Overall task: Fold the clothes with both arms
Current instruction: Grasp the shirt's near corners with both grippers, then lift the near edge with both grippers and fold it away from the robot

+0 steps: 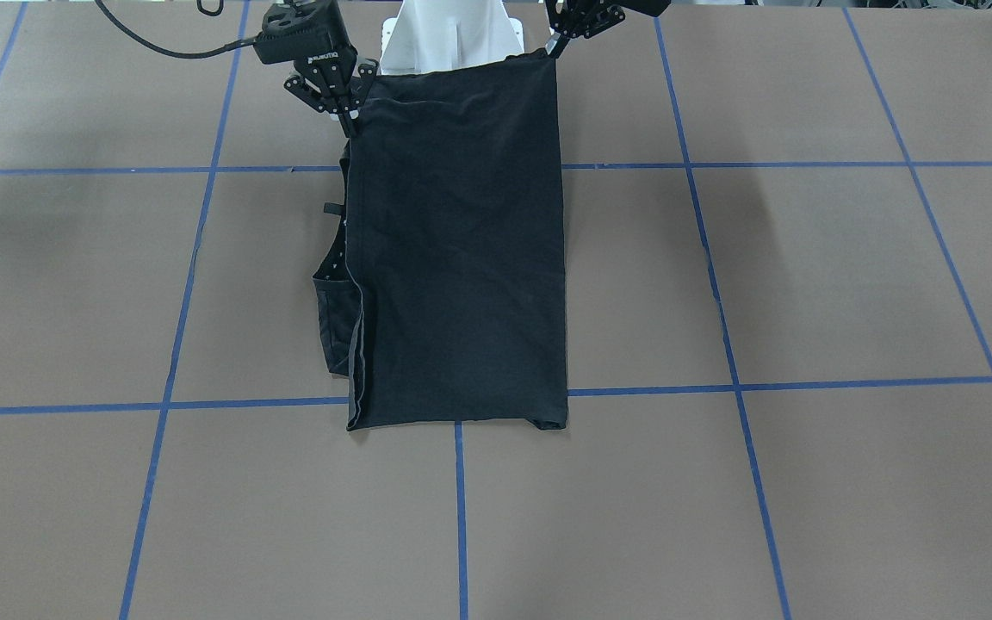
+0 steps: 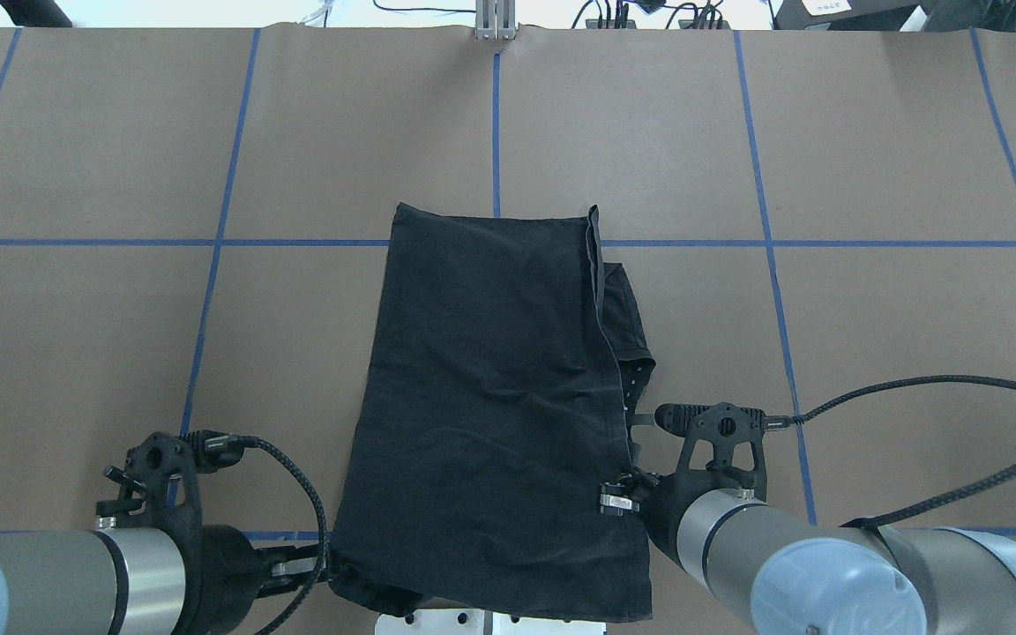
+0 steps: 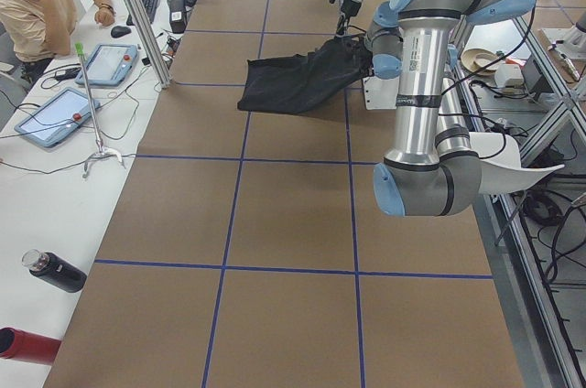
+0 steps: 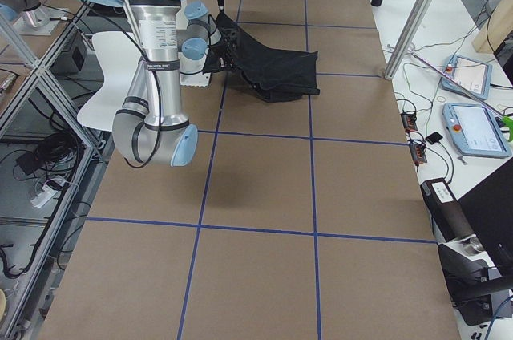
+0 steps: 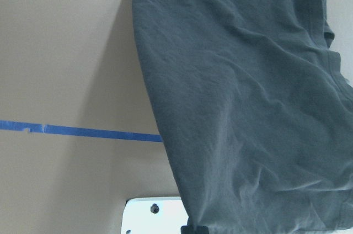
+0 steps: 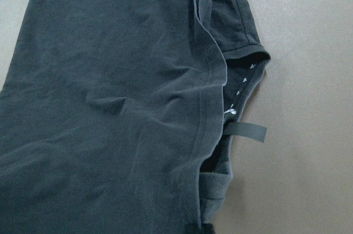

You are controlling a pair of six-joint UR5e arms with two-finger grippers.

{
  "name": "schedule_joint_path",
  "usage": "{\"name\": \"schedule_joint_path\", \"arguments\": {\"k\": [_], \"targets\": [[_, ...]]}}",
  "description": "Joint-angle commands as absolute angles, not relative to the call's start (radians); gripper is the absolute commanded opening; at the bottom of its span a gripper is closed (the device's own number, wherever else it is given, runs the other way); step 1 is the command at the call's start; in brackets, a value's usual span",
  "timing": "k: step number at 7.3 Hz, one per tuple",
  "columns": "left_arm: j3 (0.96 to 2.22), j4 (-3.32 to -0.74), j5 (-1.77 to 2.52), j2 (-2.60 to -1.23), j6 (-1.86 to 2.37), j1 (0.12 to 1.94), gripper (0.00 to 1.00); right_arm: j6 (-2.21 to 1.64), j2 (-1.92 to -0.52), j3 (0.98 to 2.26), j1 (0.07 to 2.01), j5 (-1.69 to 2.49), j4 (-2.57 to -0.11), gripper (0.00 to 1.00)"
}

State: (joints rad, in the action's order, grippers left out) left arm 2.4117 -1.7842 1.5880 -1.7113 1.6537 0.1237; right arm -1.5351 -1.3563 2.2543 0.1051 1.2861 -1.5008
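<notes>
l gripper & r gripper, wrists raised beside base, each clamped on a t-shirt corner.

Matt cloth T-shirt, papery table

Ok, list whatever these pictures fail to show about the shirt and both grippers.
- T-shirt print: hidden in every view; the folded black fabric covers it.
- Second sleeve: only one sleeve shows; any other lies under the fold.
- Left gripper: its body is cut off by the front-facing view's top edge; overhead, the cable and fabric cover its fingertips.
- Right gripper: overhead, its fingertips are lost against the black fabric.
</notes>
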Motion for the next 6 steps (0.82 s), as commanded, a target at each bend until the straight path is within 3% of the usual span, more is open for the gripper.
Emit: {"name": "schedule_joint_path", "arguments": {"k": [1, 3, 6], "targets": [[2.276, -1.776, 1.592, -1.810, 1.631, 0.223, 0.00, -1.526, -1.249, 2.101, 0.205, 1.290, -1.500, 0.00], [2.147, -1.775, 1.592, -1.913, 1.528, 0.348, 0.00, -1.525, -1.190, 2.004, 0.267, 1.289, -1.500, 0.00], [2.117, -1.758, 1.595, -1.960, 1.381, 0.523, 0.00, -1.525, -1.187, 1.982, 0.320, 1.285, -1.502, 0.00]]}}
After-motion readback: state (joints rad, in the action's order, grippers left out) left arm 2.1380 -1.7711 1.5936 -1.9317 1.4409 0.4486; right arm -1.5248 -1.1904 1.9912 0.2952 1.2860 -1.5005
